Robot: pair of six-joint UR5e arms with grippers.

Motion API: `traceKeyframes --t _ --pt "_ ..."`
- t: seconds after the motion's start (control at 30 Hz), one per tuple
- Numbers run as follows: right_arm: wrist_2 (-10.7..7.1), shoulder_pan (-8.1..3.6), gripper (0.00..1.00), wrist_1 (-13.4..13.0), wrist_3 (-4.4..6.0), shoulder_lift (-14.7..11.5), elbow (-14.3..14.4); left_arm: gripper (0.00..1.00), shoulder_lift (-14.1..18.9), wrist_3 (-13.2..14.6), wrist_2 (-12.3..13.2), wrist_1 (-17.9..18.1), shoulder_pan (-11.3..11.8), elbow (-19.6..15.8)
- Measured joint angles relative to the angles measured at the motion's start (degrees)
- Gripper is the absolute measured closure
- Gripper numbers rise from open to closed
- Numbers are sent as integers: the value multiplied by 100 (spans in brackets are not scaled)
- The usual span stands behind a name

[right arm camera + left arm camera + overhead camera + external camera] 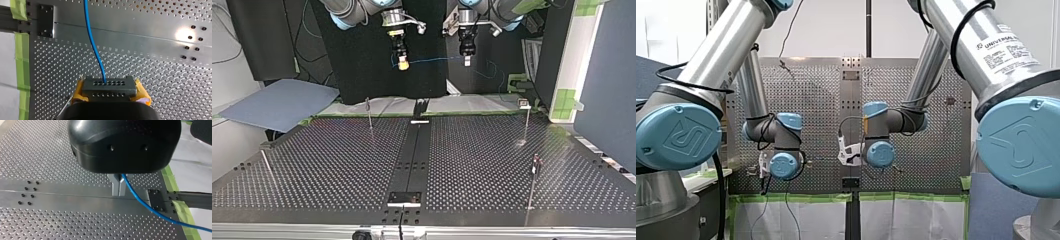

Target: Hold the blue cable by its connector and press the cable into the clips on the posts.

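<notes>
Above the perforated table (472,160), I judge the carry step in hand: the blue cable (432,60) hangs well clear of the posts (526,122), so next I must lower it onto a clip (524,104). My right gripper (402,62) clamps its dark connector (109,86); my left gripper (119,188) pinches the thin, smooth line, strung nearly level between them.

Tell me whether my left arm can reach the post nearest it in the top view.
Probably yes. My left gripper, shut on the blue cable, hangs higher than that post, nothing between; my right gripper holding the connector may limit it.
</notes>
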Motion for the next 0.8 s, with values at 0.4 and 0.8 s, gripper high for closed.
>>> traceKeyframes --t 0.4,0.8 --pt "109 -18 100 178 165 -175 -81 99 -93 154 -72 -125 -248 293" --pt "-456 -169 100 866 709 -864 -480 99 576 -422 -308 -824 -104 421"
